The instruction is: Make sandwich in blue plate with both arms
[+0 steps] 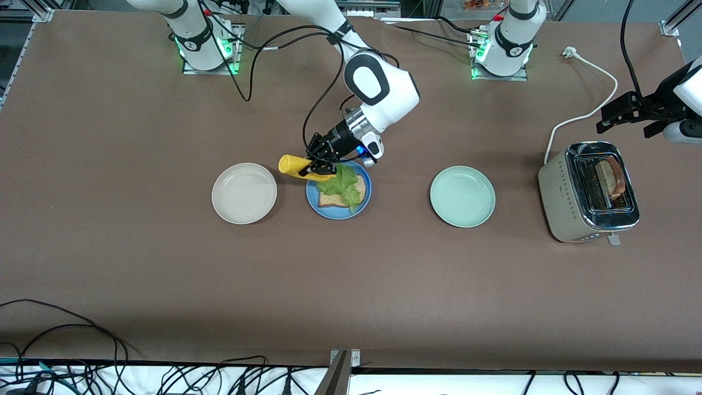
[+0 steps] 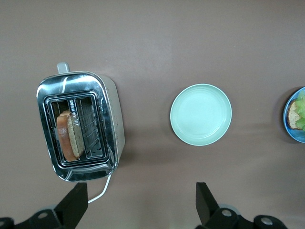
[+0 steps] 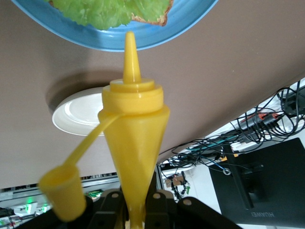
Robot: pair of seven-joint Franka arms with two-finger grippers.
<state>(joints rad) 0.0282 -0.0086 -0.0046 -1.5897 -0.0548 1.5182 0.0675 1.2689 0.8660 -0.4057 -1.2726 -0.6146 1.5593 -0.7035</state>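
right jaws clamp yellow bottle (image 1: 299, 167) | over blue plate (image 1: 338, 212) | toaster (image 1: 589, 192)

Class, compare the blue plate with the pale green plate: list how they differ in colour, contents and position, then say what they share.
Colour: the blue plate is medium blue; the pale green plate is mint. Contents: the blue plate holds a toast slice topped with lettuce; the pale green plate holds nothing. Position: the pale green plate lies toward the left arm's end, nearer the toaster. Both are round, shallow and rimmed.
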